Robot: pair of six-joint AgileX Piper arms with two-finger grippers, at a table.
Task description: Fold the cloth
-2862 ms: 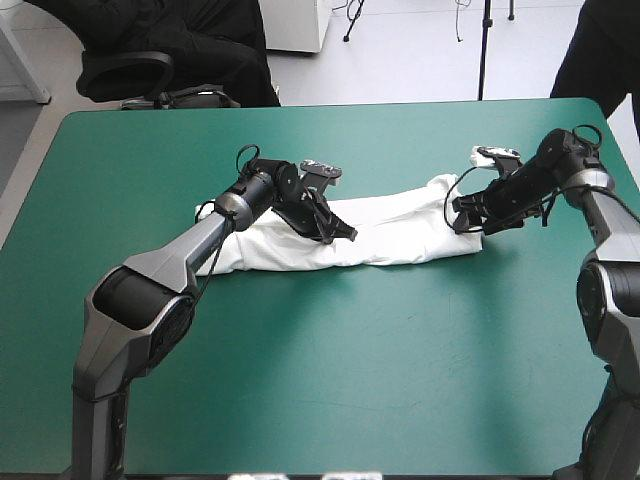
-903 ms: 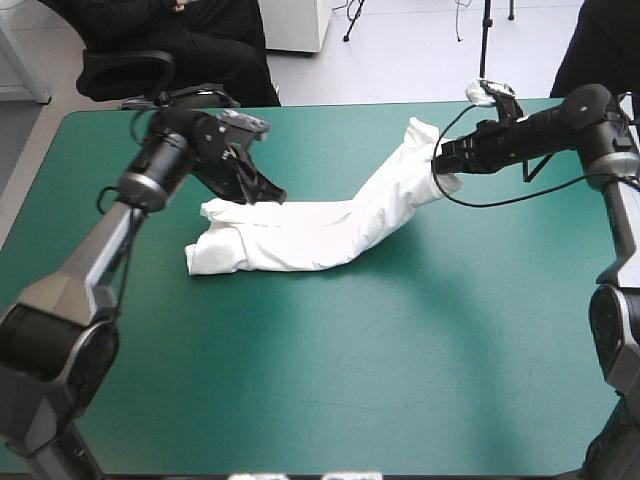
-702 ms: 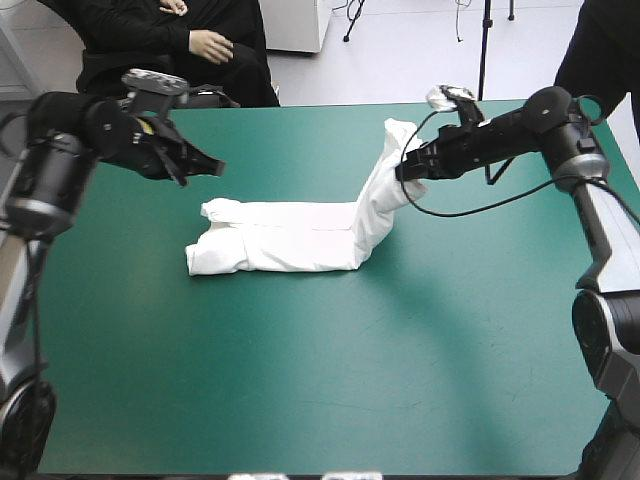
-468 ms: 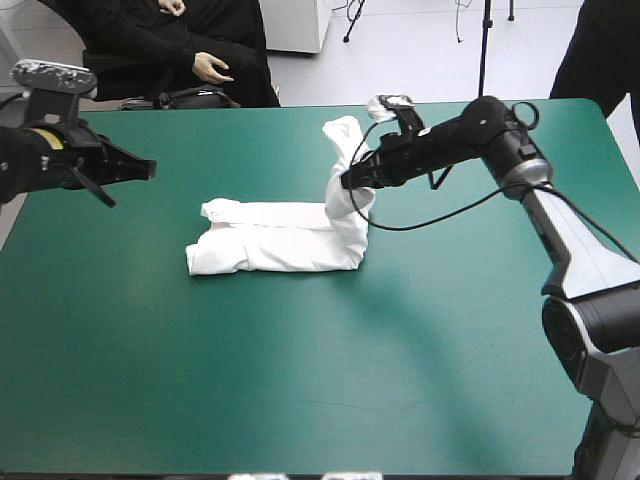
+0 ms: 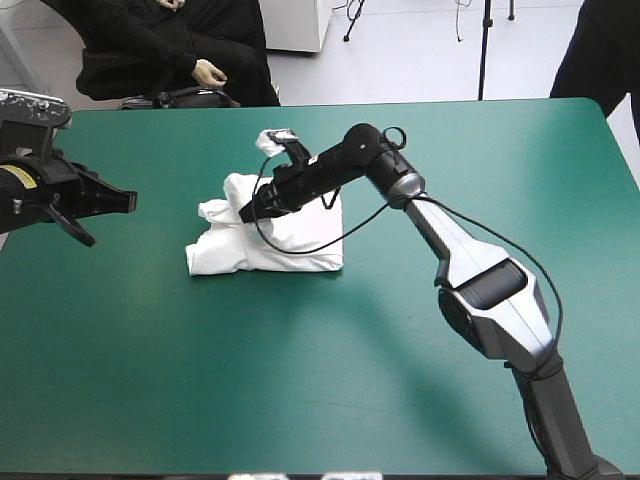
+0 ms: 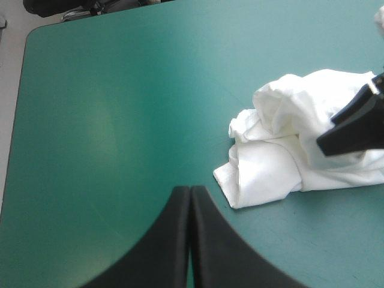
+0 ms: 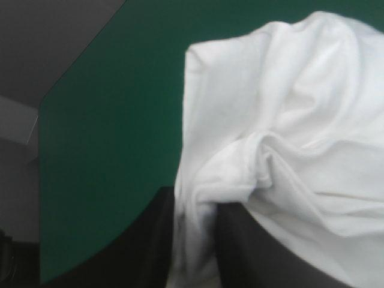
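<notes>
**High view.** Right claw [image 5: 246, 211]: pinching the T-shirt [image 5: 300, 238]. It has travelled leftward since earlier, so the lifted end is now doubled over the bundle beneath the claw. Left claw [image 5: 126, 203]: pressed together, empty, drawn back to the table's left edge and well apart from the cloth. Teal-green cover [image 5: 330, 380]: bare nearward of both claws and behind the right claw.

**Left wrist view.** Left claw [image 6: 191, 191]: one pointed arch. The T-shirt [image 6: 270, 168] lies ahead and to one side, with the right claw [image 6: 354, 127] on it. Bare cover [image 6: 96, 120] runs ahead to a rounded corner.

**Right wrist view.** Right claw [image 7: 195, 210]: a white fold is nipped between the fingers. The T-shirt [image 7: 288, 120] is heaped ahead. Beside it, the cover [image 7: 108, 132] runs to the table's edge.
</notes>
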